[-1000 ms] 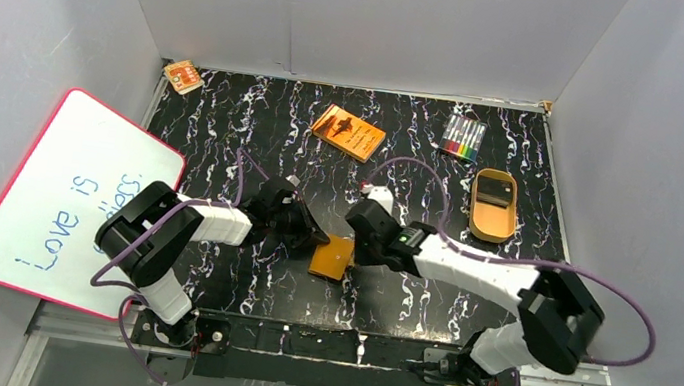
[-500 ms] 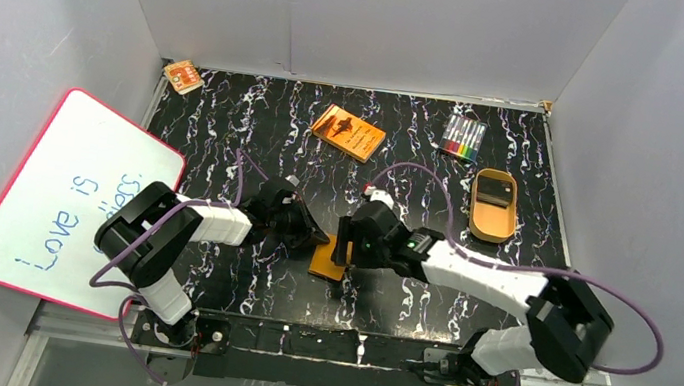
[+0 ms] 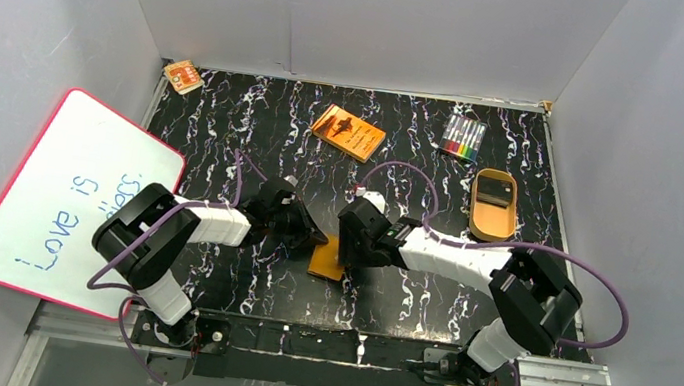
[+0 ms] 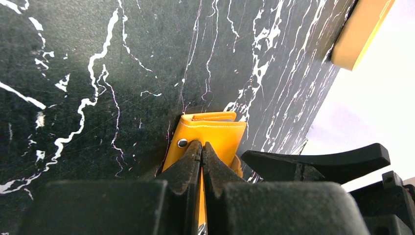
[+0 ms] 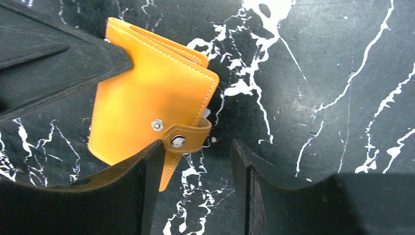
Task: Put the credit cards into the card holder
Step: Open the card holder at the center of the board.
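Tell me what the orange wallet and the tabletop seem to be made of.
The wallet looks like smooth leather or faux leather: satin sheen, stitched edges, metal snap. The tabletop looks like black marble with white veins, possibly printed laminate; can't tell.

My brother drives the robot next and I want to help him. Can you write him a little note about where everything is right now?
The left gripper is shut and presses down on the card holder, in the near middle.
The right gripper is open and holds nothing. Its jaws sit at the snap tab.
The credit cards look black and lie in the tan tray on the right, untouched.
Done: the card holder is pinned. It is folded, and the tab looks unsnapped.
Left: open the holder, fetch the cards, slide them in.
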You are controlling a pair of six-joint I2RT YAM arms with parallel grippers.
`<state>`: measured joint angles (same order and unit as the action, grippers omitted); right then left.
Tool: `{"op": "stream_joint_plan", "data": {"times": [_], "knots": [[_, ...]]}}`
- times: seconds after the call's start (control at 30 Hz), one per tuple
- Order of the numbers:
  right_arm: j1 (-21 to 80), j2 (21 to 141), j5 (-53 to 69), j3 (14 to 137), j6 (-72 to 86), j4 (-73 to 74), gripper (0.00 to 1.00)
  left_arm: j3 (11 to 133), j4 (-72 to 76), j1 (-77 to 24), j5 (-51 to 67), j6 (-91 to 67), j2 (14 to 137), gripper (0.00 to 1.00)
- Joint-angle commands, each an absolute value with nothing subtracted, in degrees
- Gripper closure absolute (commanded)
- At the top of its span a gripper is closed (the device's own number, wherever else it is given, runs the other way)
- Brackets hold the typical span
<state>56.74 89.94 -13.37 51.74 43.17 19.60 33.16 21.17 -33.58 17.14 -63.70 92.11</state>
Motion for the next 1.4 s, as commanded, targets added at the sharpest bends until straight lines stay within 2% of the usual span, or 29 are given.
{"op": "stream_joint_plan", "data": {"times": [0.0,0.27,0.4,0.47,0.53,0.67,0.77,0.83,0.87,0.97,1.37], "knots": [[55.58,87.34,-14.54,49.92,43.91,19.48,0.46,30.76,12.81,-33.49,12.67,-61.56,92.50,1.00],[53.93,86.08,-13.62,47.77,43.31,18.46,0.78,29.85,13.01,-33.49,13.02,-61.58,91.57,1.00],[53.49,83.50,-13.00,45.81,41.89,15.91,1.00,29.36,13.41,-33.49,14.06,-61.51,91.03,1.00],[53.28,81.55,-11.35,44.70,39.48,13.18,1.00,29.38,13.86,-33.49,15.31,-60.87,90.49,1.00],[53.16,80.05,-9.59,44.75,36.37,11.93,1.00,29.36,13.48,-33.49,15.87,-60.19,88.92,0.91],[53.16,77.23,-7.45,45.01,31.17,11.34,1.00,29.27,11.06,-33.49,16.45,-58.02,83.67,0.57],[53.03,75.67,-3.97,44.48,27.54,9.44,1.00,29.54,9.04,-33.58,16.63,-55.88,79.55,0.41],[53.07,74.51,-2.85,43.12,26.79,7.48,1.00,28.94,8.77,-33.78,16.42,-55.51,76.65,0.21],[53.03,73.89,-2.49,42.43,26.60,6.46,1.00,28.48,8.78,-33.89,16.23,-55.56,75.29,0.16],[52.89,72.49,-1.00,40.97,26.36,3.97,1.00,27.14,8.85,-34.24,15.55,-55.17,71.85,0.10],[52.87,71.53,3.81,39.37,26.32,-0.10,1.00,29.15,8.54,-35.10,16.75,-53.18,73.24,0.10]]}}
